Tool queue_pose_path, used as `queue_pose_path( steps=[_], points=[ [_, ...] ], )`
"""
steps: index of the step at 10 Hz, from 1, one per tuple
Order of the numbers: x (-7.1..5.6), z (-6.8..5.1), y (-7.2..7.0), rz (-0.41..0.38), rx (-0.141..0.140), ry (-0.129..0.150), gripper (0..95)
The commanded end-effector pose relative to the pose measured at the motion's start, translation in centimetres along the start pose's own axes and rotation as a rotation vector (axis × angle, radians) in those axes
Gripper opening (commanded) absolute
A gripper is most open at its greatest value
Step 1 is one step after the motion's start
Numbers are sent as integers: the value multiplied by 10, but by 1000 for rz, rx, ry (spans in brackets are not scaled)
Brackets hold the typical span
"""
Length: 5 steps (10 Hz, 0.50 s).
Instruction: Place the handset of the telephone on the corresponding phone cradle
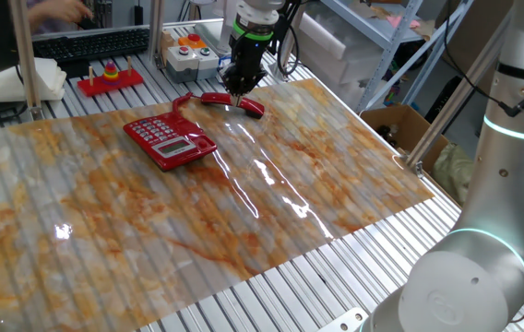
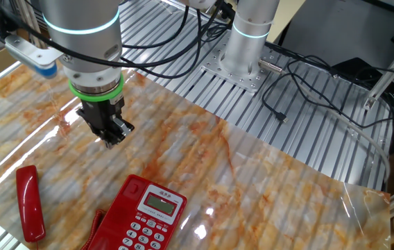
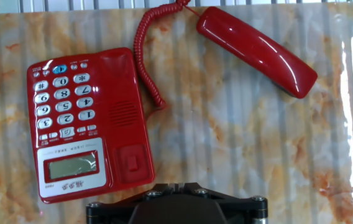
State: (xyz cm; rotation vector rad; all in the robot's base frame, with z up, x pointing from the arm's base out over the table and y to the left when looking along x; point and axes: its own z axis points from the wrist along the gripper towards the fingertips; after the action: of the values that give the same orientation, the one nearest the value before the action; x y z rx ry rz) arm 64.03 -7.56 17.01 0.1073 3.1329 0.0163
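We see a marbled orange-and-grey mat (image 1: 271, 194) covering most of the slatted table (image 1: 354, 277). Above its far part the arm (image 2: 86, 42) hangs, its gripper (image 2: 114, 132) pointing down over bare mat; in one fixed view the gripper (image 1: 241, 88) seems to hover just over the handset, though from that angle we cannot be sure how high it sits. The fingers are closed; the hand view shows only the dark gripper body (image 3: 183, 202) at the bottom edge, and nothing appears to be held.

The telephone (image 3: 89, 121) lies flat on the mat, keypad up, with its small display near the gripper-side end. Its cradle (image 3: 123, 118), the red strip beside the keypad, is bare.

The handset (image 3: 257, 50) lies on the mat well apart from the telephone, tilted relative to it, not touching the base. In the other fixed view the handset (image 2: 29, 203) rests alongside the telephone (image 2: 141, 219), with a gap between them.

A coiled red cord (image 3: 145, 50) curves from the handset's end back to the telephone's side.
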Motion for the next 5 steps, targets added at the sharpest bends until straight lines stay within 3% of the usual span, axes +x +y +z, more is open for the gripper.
queue_pose_path(
  steps=[1,5],
  points=[
    [0,0,0,0,-1,0,0],
    [0,0,0,-39,-1,-1,0]
  ],
)
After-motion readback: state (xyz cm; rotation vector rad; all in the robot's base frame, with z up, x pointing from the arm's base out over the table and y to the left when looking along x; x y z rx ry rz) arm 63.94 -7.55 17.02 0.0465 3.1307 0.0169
